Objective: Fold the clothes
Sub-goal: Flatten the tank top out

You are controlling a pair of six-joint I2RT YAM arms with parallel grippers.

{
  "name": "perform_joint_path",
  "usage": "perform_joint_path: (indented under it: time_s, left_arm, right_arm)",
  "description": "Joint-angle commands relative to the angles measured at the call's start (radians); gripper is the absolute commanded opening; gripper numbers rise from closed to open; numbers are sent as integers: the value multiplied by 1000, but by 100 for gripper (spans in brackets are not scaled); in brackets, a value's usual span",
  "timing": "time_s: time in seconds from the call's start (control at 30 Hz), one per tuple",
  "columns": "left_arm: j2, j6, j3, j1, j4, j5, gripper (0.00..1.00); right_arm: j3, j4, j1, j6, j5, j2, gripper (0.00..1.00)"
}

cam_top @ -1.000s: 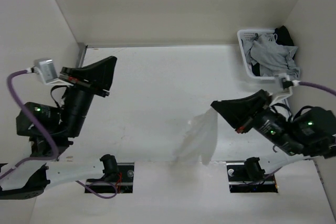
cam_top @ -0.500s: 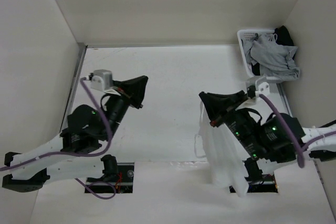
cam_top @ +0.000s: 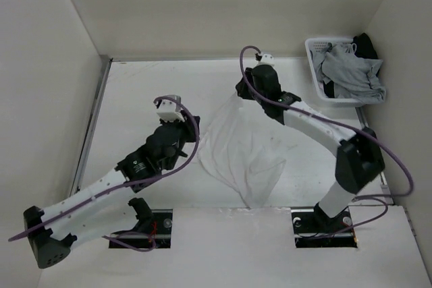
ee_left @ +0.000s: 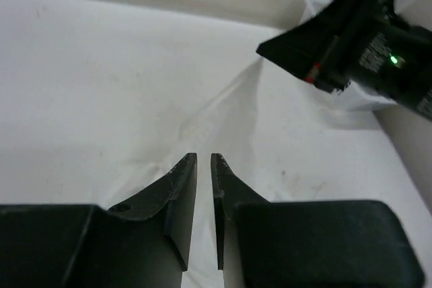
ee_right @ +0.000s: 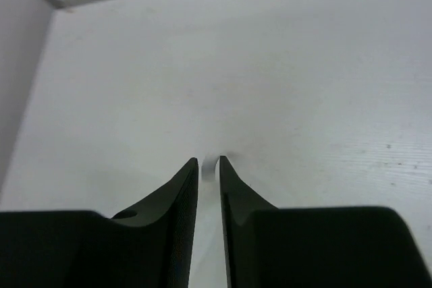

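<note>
**Fig. Fold the clothes: hazards, then cloth-to-jaw relations.**

**Table**. The near tip of the clothes lies close to the table's front edge. A pull toward the arm bases could likely drag that tip over the edge.

**Clothes.** The white top lies rumpled and skewed at mid-table. Ridges run from its far corner toward its near tip. A fold made on this lie would probably set the wrinkles and leave the edges uneven. The fabric looks thin, so a jaw could take two layers, or none.

**Basket**. It stands well apart at the far right and holds the grey garment and the black garment. It looks unlikely to interfere.

**Right gripper**. It is at the garment's far corner, with jaws parted by a narrow slit. A small white tuft sits between the tips. The jaws hold the thin cloth, though the raised corner may slump if they open.

**Left gripper**. It is at the garment's left edge, with jaws parted by a narrower slit and nothing visibly held. Cloth lies just beyond and beneath the tips. A closure here might miss the hem.
</note>
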Motion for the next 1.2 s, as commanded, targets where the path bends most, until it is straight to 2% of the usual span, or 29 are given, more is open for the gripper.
perform_joint_path:
  time_s: [0.0, 0.07, 0.13, 0.17, 0.27, 0.3, 0.47, 0.57, 0.67, 0.73, 0.9, 0.93, 1.03, 1.1, 1.17]
  left_arm:
    - [88, -158, -65, 57, -13, 186, 15]
    - [140, -204, -102, 51, 0, 222, 16]
    - [192, -235, -136, 24, 20, 240, 18]
    - [215, -253, -151, 13, 26, 240, 19]
    - [263, -296, -193, 14, 57, 246, 24]
    - [274, -302, -200, 20, 69, 251, 26]
    - [385, -316, -211, 73, 137, 305, 33]
    - [438, -324, -210, 91, 131, 334, 34]
    - [465, -334, -217, 106, 117, 338, 35]
    - [482, -339, -217, 111, 93, 335, 37]
    - [534, -347, -217, 122, 66, 331, 40]
    - [547, -347, -216, 126, 74, 331, 39]
    - [593, -347, -204, 154, 118, 316, 19]
    - [625, -338, -194, 201, 163, 300, 10]
    - [666, -336, -173, 270, 219, 294, 5]
  right_arm:
    - [113, 9, -89, 70, -153, 81, 28]
    - [86, 7, -103, 57, -148, 66, 36]
    - [-18, 61, -97, 25, -142, -1, 43]
    - [-90, 97, -82, 8, -140, -41, 40]
    - [-319, 179, -39, 13, -117, -178, 11]
    - [-393, 203, -24, 25, -102, -222, 4]
    - [-614, 211, 39, 71, 2, -400, 1]
    - [-703, 196, 93, 108, -8, -505, 4]
    - [-751, 191, 110, 102, -9, -545, 0]
    - [-758, 158, 110, 109, -4, -537, 3]
    - [-763, 35, 136, 133, 74, -497, 33]
    - [-763, 14, 150, 133, 94, -491, 36]
    - [-755, -48, 161, 151, 120, -473, 40]
    - [-748, -74, 161, 165, 116, -450, 37]
    - [-745, -65, 167, 171, 102, -425, 32]
